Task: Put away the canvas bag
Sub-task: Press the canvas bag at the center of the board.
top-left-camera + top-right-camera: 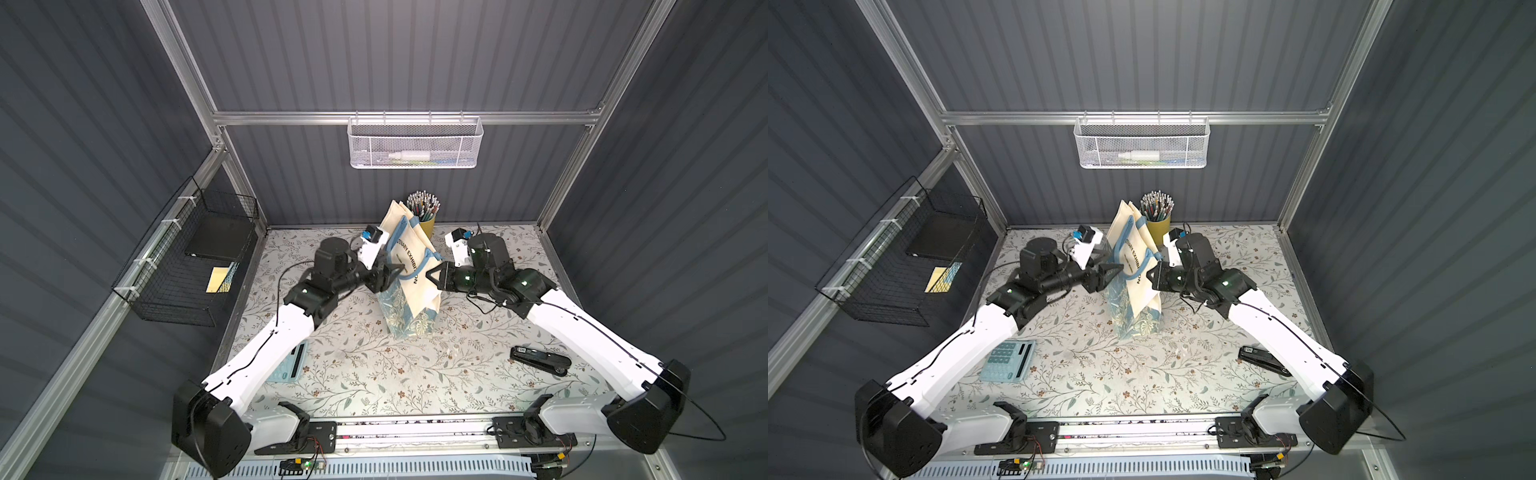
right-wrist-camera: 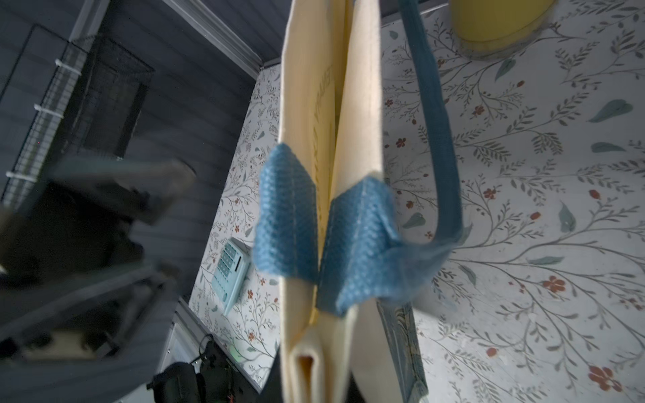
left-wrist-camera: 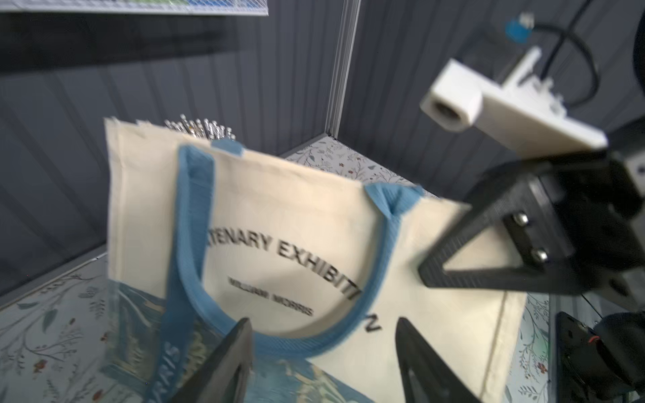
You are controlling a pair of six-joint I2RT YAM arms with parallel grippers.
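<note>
**Canvas bag held at one edge.** The canvas bag (image 1: 409, 266) stood upright toward the rear of the table (image 1: 374, 374), just in front of the yellow pencil cup (image 1: 426, 218), with its floral band lowest. Whether its base touched the tabletop could not be told.

The right gripper (image 1: 432, 274) was clenched on the bag's top edge beside a handle root. Its fingertips were cut off in the right wrist view. There the bag (image 2: 361, 104) appeared edge-on as two cream panels running out of frame, and the left arm was only a blur.

The left gripper (image 3: 323, 335) was released. The left wrist view showed its fingers (image 3: 239, 338) well apart, with the drooping blue handle loop crossing the gap unpinched. That view alone gave the print, "TENARY EXHIBITION" above "WILLIAM MORRIS", its first letters hidden behind a strap. Both top views caught only fragments of it.

In a top view the calculator (image 1: 291, 365) lay mostly under the left forearm. In a top view the calculator (image 1: 1009, 360) showed whole. The stapler (image 1: 540, 360) lay clear in a top view, while in a top view the stapler (image 1: 1262, 360) was partly covered by the right forearm.
</note>
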